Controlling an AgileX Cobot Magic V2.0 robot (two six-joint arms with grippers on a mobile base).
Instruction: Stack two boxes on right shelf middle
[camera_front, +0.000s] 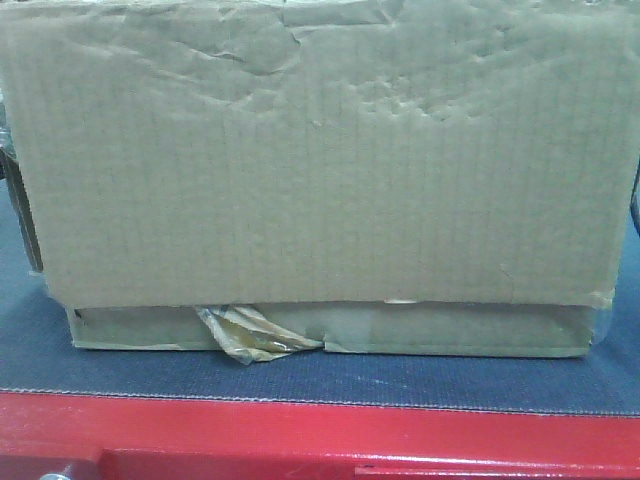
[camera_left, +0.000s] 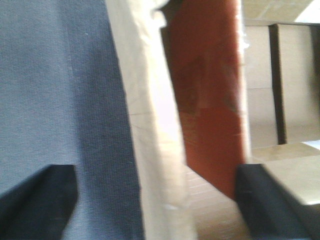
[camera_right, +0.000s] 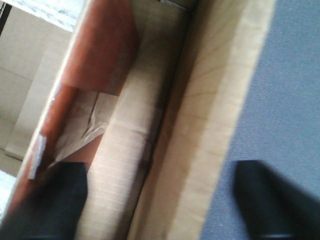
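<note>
Cardboard filled nearly the whole front view. The big box (camera_front: 320, 160), its brown face dimpled and creased near the top, sat on the thin flat box (camera_front: 450, 330), touching it along the full width. A crumpled curl of tan tape (camera_front: 250, 338) hung from the flat box's front. Only this view showed the stack whole. Both boxes stood on the dark grey woven surface (camera_front: 320, 385), just behind its red front frame (camera_front: 320, 430).

The claws showed only in the wrist views. The left claw (camera_left: 155, 210) was released, its dark fingers (camera_left: 45, 200) spread wide either side of a pale box edge (camera_left: 150, 125). One finger hung over the grey surface, clear of the cardboard. A red-brown panel (camera_left: 210, 100) ran beside that edge, and the blur left me unable to tell what it belonged to. Beyond it, pale cardboard panels and flaps of a box lay close by.

The right claw (camera_right: 160, 205) was released too, its fingers wide apart across the same kind of cardboard edge, with grey surface on the outer side. Which of the two boxes either claw straddled, I could not tell.
</note>
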